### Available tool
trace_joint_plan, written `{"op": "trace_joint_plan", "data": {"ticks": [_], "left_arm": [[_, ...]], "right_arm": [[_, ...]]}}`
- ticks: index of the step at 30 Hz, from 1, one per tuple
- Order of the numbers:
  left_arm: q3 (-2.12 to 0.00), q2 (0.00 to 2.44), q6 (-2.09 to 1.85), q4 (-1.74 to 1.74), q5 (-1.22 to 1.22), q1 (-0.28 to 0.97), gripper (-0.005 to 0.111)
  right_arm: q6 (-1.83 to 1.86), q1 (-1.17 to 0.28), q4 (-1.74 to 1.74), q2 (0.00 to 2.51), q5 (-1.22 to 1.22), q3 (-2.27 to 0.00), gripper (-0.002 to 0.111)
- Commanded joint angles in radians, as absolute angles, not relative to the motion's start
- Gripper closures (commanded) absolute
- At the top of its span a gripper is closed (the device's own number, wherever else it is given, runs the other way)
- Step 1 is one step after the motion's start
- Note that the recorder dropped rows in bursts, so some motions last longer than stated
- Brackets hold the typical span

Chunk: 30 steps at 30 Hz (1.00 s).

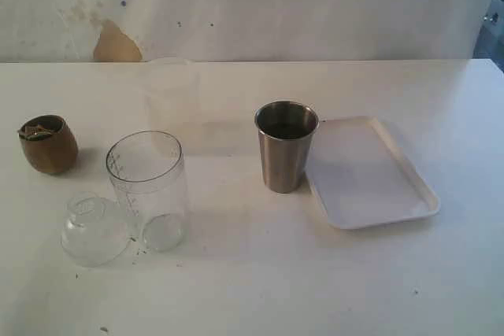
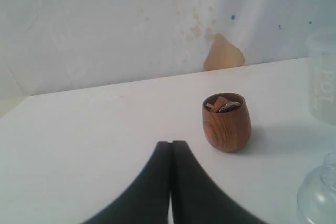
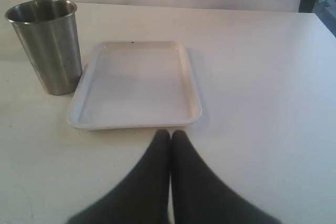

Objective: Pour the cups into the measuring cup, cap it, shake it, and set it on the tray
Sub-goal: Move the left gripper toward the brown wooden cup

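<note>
On white table: left gripper pressed together, empty (wooden cup near, beyond fingertips); right gripper likewise pressed together, tray ahead.

Ahead of the jaws of the left gripper, the wooden cup holds bits too small to identify. Off to the jaws' side, a frosted cup and a clear lid are cut off by the frame edge.

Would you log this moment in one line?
left gripper: shut, empty | right gripper: shut, empty | measuring cup: uncapped | tray: empty
</note>
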<state>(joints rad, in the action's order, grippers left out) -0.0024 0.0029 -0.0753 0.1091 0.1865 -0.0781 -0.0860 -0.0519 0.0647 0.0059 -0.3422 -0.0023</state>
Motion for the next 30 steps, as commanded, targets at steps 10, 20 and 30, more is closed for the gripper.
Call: {"op": "trace_joint_plan", "data": {"ticks": [10, 20, 30], "left_arm": [[-0.027, 0.122, 0.359, -0.051, -0.399, -0.077, 0.056], [-0.083, 0.8, 0.393, 0.174, -0.681, -0.077, 0.002], [-0.118, 1.406, 0.305, 0.207, -1.079, -0.077, 0.002]], "right_arm": [[-0.083, -0.048, 0.071, 0.0, -0.337, 0.0, 0.108], [-0.083, -0.048, 0.071, 0.0, -0.337, 0.0, 0.108], [-0.083, -0.048, 0.071, 0.0, -0.337, 0.0, 0.108]]}}
